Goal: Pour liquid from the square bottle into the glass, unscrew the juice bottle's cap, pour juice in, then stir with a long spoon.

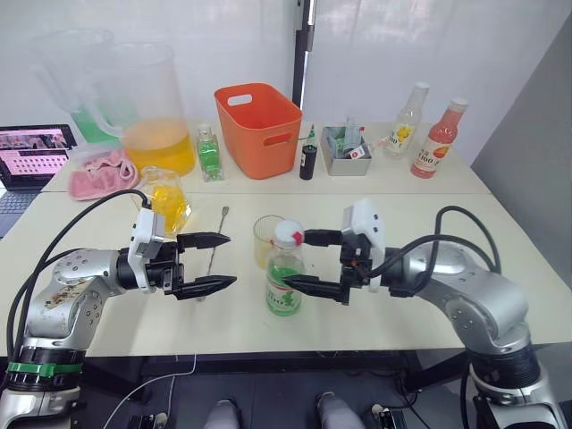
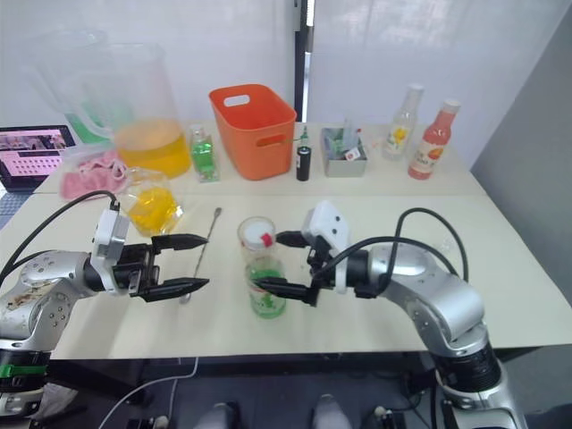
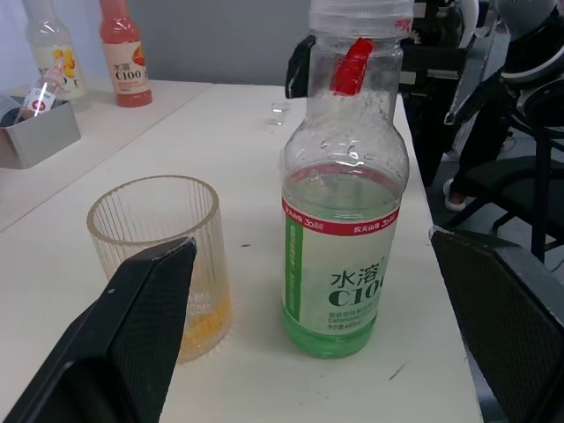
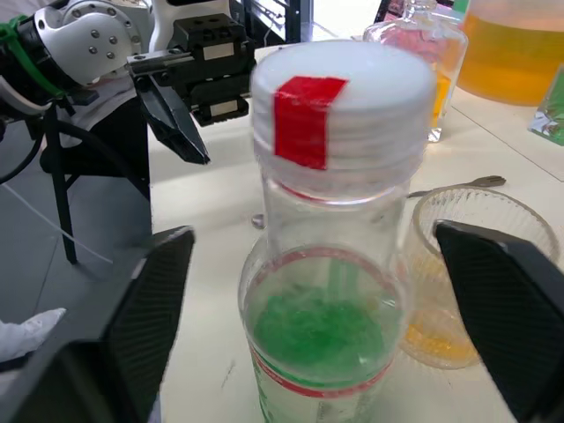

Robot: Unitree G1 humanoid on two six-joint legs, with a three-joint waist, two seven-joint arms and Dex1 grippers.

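The juice bottle (image 1: 284, 284) stands upright near the table's front, its white cap (image 1: 288, 234) with a red mark screwed on. My right gripper (image 1: 296, 260) is open, one finger on each side of the bottle's upper part, with a gap at each side in the right wrist view. Just behind the bottle and to its left stands the glass (image 1: 264, 239), holding a little yellow-orange liquid at its bottom. My left gripper (image 1: 230, 260) is open and empty, left of the bottle and glass. The long spoon (image 1: 215, 241) lies on the table behind that gripper. The square bottle (image 1: 166, 202) stands further left.
Along the back stand a large pitcher of orange liquid (image 1: 154, 112), a small green bottle (image 1: 208, 154), an orange basket (image 1: 259, 118), a grey tray (image 1: 344, 148), a yellow-labelled bottle (image 1: 404, 123) and a pink bottle (image 1: 440, 138). A laptop (image 1: 31, 154) and pink cloth (image 1: 94, 175) sit far left.
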